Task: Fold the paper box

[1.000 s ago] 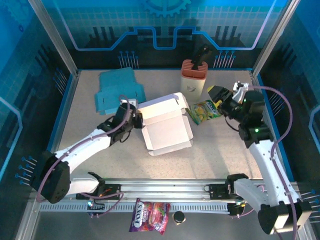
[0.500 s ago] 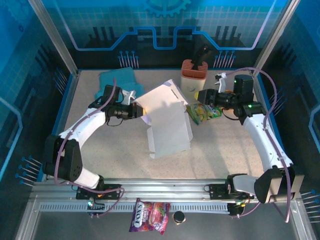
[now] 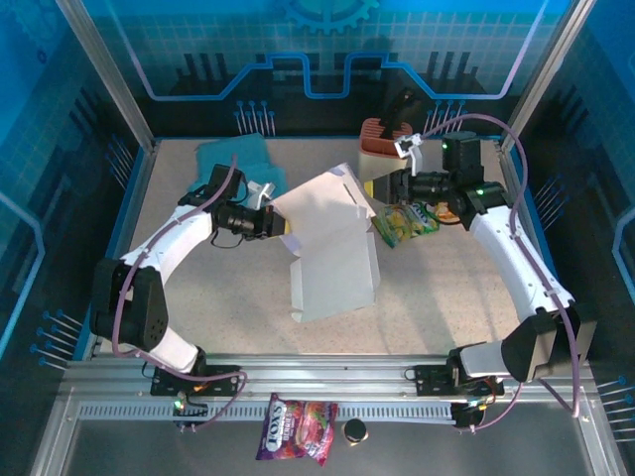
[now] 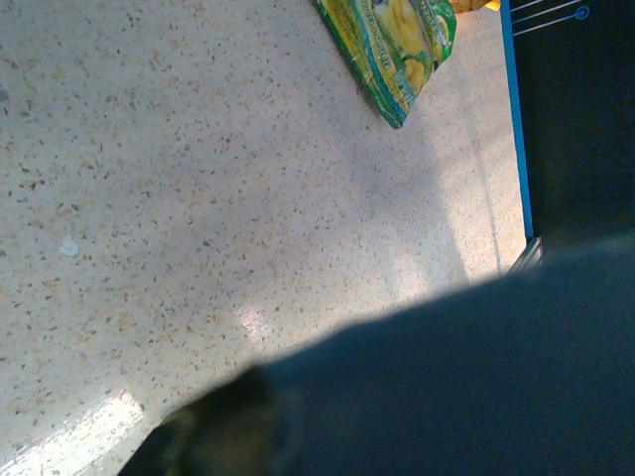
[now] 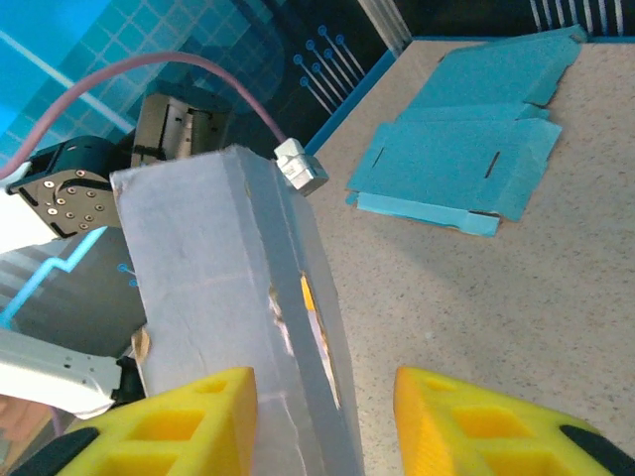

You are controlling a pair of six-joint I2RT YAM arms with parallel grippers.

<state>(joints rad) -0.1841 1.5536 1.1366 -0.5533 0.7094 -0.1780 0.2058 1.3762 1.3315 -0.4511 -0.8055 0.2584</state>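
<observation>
Paper box (image 3: 332,243): white, partly folded, tilted up on edge, flaps unfolded.

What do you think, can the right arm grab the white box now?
Probably yes. The left gripper holds the white box tipped up. The box's edge sits between the right gripper's open yellow fingers, and nothing blocks the way.
</observation>
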